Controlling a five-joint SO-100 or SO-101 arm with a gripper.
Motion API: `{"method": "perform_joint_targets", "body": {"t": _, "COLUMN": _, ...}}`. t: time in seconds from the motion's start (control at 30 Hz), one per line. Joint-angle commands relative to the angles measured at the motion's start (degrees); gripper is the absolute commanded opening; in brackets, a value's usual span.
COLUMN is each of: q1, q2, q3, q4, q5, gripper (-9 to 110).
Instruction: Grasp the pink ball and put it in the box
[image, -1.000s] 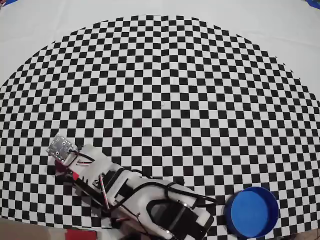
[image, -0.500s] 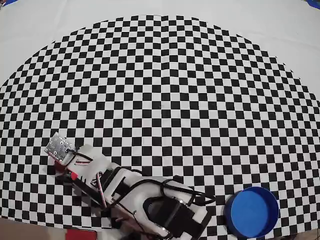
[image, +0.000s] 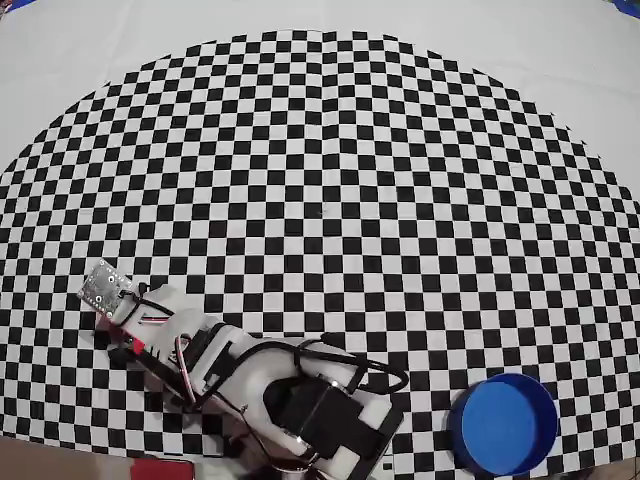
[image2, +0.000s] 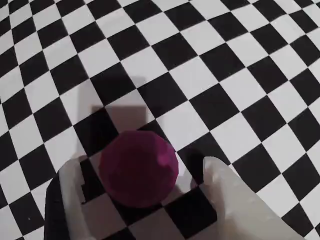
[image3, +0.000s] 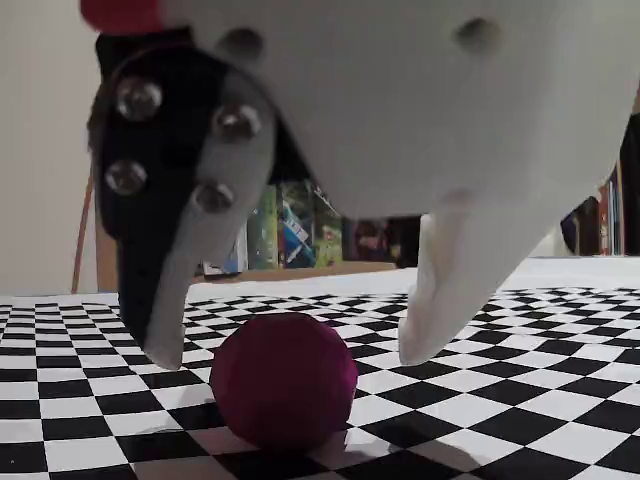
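The pink ball (image2: 139, 167) rests on the checkered mat, also seen in the fixed view (image3: 283, 378). My gripper (image2: 141, 170) is open and low over the mat. One white finger (image2: 70, 200) stands left of the ball and the other finger (image2: 230, 195) right of it, each with a small gap. The fixed view shows the same straddle (image3: 292, 352), with both tips just above the mat. In the overhead view the ball is hidden under my arm (image: 200, 350), at the lower left. The blue round box (image: 503, 423) sits at the lower right, far from the gripper.
The black-and-white checkered mat (image: 330, 180) covers the table, with plain white table beyond its curved far edge. The arm's base (image: 320, 425) stands at the bottom centre, between the gripper and the box.
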Motion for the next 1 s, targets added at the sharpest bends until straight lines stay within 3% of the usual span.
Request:
{"method": "perform_joint_targets", "body": {"t": 0.0, "q1": -0.5, "q2": -1.0, "q3": -2.9, "q4": -0.9, "q5": 0.1, "gripper": 27}}
{"method": "perform_joint_targets", "body": {"t": 0.97, "q1": -0.6, "q2": -10.9, "q3": -7.0, "q4": -3.6, "q5": -0.3, "gripper": 27}}
